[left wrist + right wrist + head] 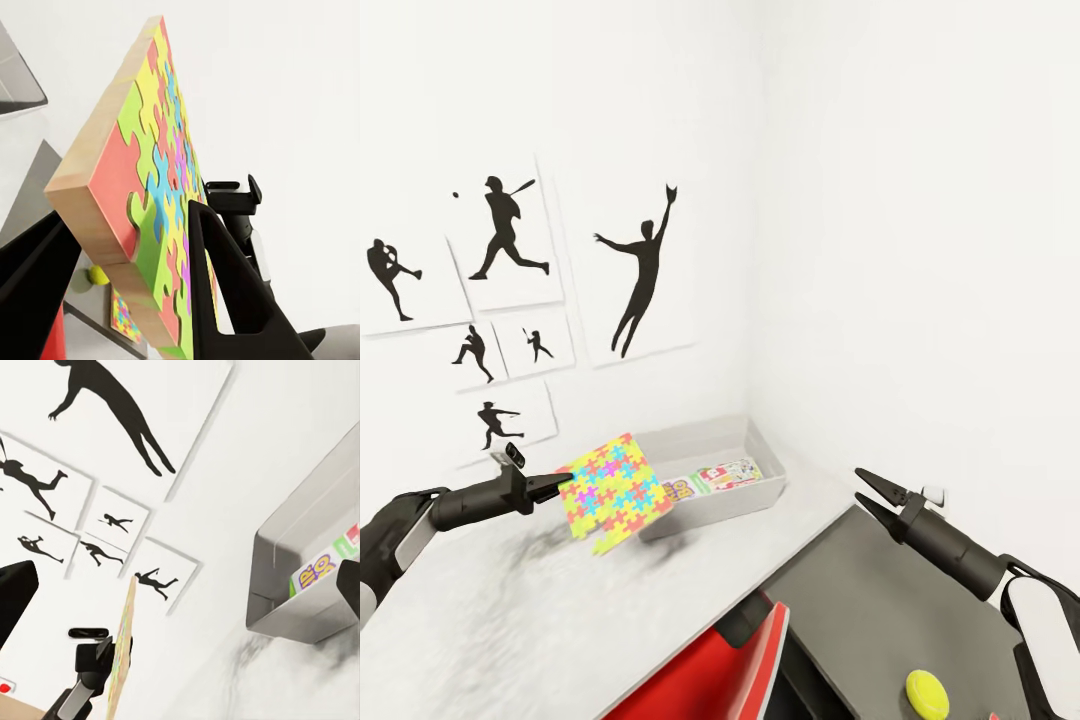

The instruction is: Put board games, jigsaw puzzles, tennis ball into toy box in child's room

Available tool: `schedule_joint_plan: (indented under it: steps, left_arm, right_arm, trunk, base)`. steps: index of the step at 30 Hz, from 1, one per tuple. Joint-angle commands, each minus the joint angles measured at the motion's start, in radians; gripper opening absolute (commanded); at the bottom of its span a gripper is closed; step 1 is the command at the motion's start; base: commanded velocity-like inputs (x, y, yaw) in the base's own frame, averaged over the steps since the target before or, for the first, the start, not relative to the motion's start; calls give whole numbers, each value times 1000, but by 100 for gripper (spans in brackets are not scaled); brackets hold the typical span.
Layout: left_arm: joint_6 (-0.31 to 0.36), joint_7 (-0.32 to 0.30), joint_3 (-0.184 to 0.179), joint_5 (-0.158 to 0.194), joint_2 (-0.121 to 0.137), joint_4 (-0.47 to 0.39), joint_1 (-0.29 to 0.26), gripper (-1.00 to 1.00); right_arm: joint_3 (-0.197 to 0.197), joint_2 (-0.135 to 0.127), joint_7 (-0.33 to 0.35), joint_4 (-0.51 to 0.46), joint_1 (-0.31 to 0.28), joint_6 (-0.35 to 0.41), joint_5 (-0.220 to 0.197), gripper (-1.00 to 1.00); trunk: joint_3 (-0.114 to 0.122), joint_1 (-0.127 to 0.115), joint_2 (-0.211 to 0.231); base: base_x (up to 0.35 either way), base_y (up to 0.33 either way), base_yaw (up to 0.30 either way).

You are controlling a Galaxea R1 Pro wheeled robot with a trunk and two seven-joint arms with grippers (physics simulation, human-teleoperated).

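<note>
My left hand is clamped on a jigsaw puzzle, holding it tilted in the air beside the toy box in the surface's far corner. A board game lies inside. My right hand's fingers are apart, empty.

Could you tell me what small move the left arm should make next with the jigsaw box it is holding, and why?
Probably carry it a little further toward the wall corner, until it hangs over the toy box. The left gripper is shut on the jigsaw puzzle, held tilted above the table just short of the bin's near rim. A Skip-Bo box already lies inside, with room beside it.
</note>
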Motion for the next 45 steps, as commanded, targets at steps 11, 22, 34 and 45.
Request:
schedule_joint_plan:
  steps: [11,22,34,45]
  left_arm:
    - [11,-6,-5,3,1,1,-1,-100]
    - [10,-6,-5,3,1,1,-1,-100]
    - [10,-8,-5,4,1,1,-1,-100]
    - [10,-7,-5,4,1,1,-1,-100]
  right_arm:
    - [-1,0,6,0,-1,5,5,100]
    - [-2,-10,2,45,-1,-6,8,100]
    - [-2,-11,4,48,-1,-11,8,100]
    - [0,-9,4,48,-1,-11,6,100]
  trunk:
    - [-2,1,-2]
    - [-2,1,-2]
    - [-2,1,-2]
    - [-2,1,-2]
  base:
    - [3,0,-7]
    - [9,0,0]
    - [0,0,0]
    - [113,0,0]
